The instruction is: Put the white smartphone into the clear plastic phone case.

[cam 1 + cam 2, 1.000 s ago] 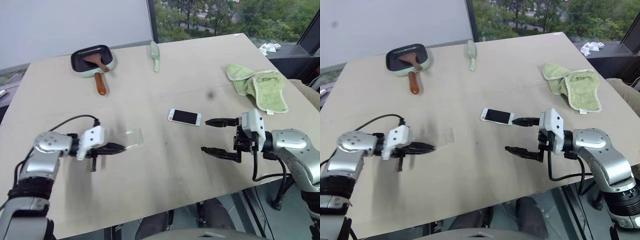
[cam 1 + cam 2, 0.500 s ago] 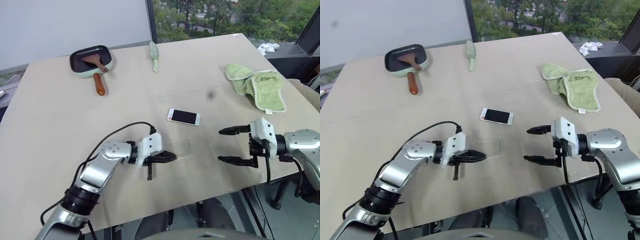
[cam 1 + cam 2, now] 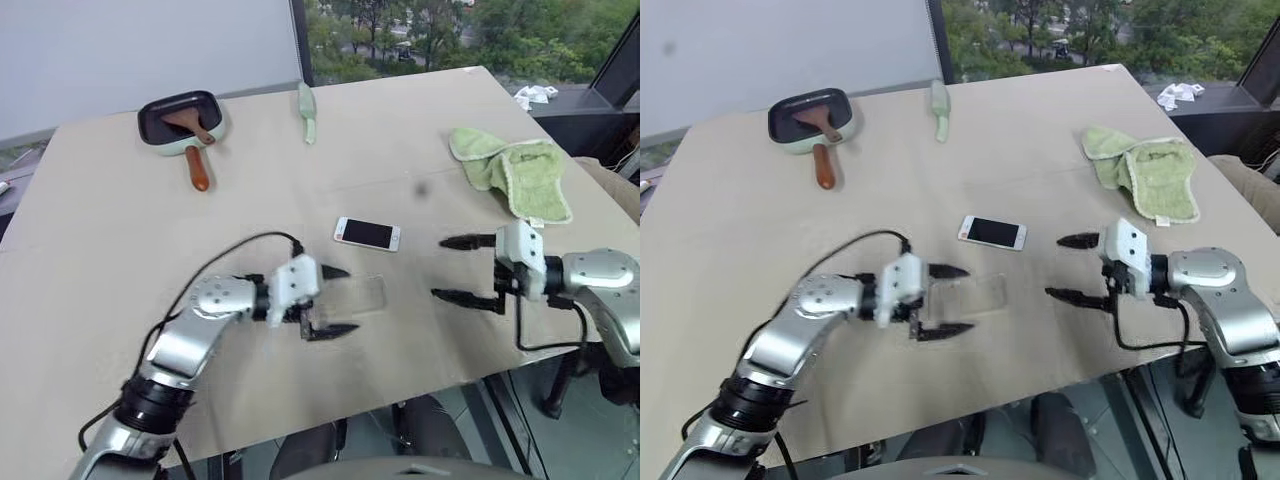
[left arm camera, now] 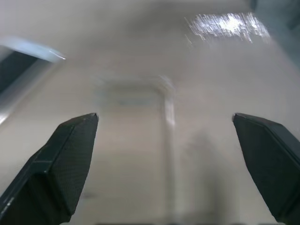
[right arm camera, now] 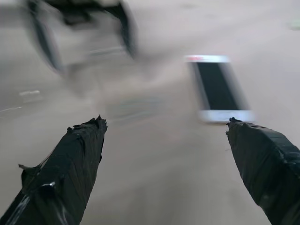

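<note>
I am looking down on a broad beige tabletop point(image 3: 130, 230) that carries everything here. Far on my right lies a crumpled green towel point(image 3: 515, 172), well apart from the work in the middle. Far on my left sits a small green pan with a dark inside point(image 3: 182, 118), a brown wooden spatula point(image 3: 193, 125) resting in it, the pan's brown handle pointing toward me. A pale green utensil point(image 3: 309, 108) lies near the far edge, between the pan and the towel.

My left claw point(image 3: 335, 300) reaches in toward the middle of the tabletop with its two black fingers spread wide, one on the far side and one on the near side of the end of the clear plastic phone case point(image 3: 358, 297). The case lies flat on the tabletop, just in front of that claw; I cannot tell whether either finger touches it. In the left wrist view the case shows as a faint outline point(image 4: 140, 93) between the fingers.

My right claw point(image 3: 448, 268) hovers to the right of the case, fingers also spread wide and gripping nothing.

The white smartphone point(image 3: 367, 234) lies screen up on the tabletop, just beyond the case and near it, apart from both claws. In the right wrist view it sits ahead of the fingers point(image 5: 216, 87).
</note>
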Robot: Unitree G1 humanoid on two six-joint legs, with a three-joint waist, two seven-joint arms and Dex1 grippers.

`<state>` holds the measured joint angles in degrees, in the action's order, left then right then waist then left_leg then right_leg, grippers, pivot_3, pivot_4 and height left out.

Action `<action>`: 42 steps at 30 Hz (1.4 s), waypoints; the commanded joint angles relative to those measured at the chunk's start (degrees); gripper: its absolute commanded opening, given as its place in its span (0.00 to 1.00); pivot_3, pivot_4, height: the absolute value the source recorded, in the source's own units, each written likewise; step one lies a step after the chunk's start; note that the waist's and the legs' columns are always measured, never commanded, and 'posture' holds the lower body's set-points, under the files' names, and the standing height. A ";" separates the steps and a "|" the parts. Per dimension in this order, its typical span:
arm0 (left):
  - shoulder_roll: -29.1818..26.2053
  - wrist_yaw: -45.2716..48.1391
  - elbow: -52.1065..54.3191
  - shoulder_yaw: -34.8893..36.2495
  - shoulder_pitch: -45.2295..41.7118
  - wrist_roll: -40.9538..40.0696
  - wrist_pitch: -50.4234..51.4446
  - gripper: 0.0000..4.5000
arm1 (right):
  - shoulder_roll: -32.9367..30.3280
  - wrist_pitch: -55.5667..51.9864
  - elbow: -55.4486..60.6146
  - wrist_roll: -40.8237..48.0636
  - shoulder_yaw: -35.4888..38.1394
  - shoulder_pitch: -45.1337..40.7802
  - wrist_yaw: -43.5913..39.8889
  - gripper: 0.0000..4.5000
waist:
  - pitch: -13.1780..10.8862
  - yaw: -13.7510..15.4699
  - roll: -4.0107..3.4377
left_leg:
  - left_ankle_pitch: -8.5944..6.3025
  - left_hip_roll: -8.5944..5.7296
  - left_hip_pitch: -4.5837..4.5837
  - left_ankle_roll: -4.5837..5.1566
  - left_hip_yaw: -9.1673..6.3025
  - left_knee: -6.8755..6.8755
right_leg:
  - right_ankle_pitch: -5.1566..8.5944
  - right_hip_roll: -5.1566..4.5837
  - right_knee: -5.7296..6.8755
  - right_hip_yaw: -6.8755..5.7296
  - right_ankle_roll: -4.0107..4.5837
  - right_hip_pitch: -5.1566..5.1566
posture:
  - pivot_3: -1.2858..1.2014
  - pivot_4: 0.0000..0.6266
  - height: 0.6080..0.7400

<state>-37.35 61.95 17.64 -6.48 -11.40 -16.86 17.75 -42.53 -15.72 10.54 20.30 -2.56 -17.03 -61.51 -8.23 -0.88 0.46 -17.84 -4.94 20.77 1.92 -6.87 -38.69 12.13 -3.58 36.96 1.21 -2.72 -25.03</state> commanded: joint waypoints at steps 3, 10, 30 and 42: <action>-5.66 -2.55 9.50 16.07 7.21 -10.83 8.35 1.00 | 5.00 -3.12 -4.82 -2.42 -3.72 -6.44 3.44 1.00 | -0.01 0.02 -0.01 | 0.00 0.00 0.01 0.00 -0.02 0.04 | 0.00 0.00 -0.02 -0.02 0.00 -0.02 | 0.52 0.24 1.00; -4.56 -12.83 17.51 30.80 16.89 -18.14 16.17 1.00 | 13.82 5.61 -25.50 -9.13 -9.77 -17.84 2.17 1.00 | -0.01 0.19 0.03 | 0.00 -0.02 0.02 0.00 -0.05 0.04 | 0.00 -0.02 -0.09 -0.08 0.01 0.01 | 0.52 0.24 1.00; -4.24 -25.91 32.24 38.37 32.87 -24.47 24.66 1.00 | 26.60 19.97 -67.51 -24.34 -14.54 -37.76 0.65 1.00 | 0.02 -1.68 0.05 | 0.03 0.12 -0.69 -0.07 0.31 0.37 | -0.06 0.22 -0.08 0.20 0.13 0.39 | 0.52 0.24 1.00; -5.55 -23.82 29.93 36.89 32.42 -24.01 23.82 1.00 | 26.30 18.54 -66.50 -23.07 -12.48 -37.49 -6.38 0.06 | 0.02 -1.50 0.01 | 0.01 0.18 -1.52 -0.07 0.35 0.43 | -0.05 0.29 -0.13 0.25 0.15 1.25 | 0.52 0.24 1.00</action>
<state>-42.31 37.56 47.91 30.62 21.06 -40.73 42.83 -15.70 3.76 -56.13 -2.59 -15.23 -55.42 -67.20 -8.21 -2.38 0.46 -17.83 -4.76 19.25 1.84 -6.53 -38.26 12.07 -3.29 36.83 1.46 -2.57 -23.78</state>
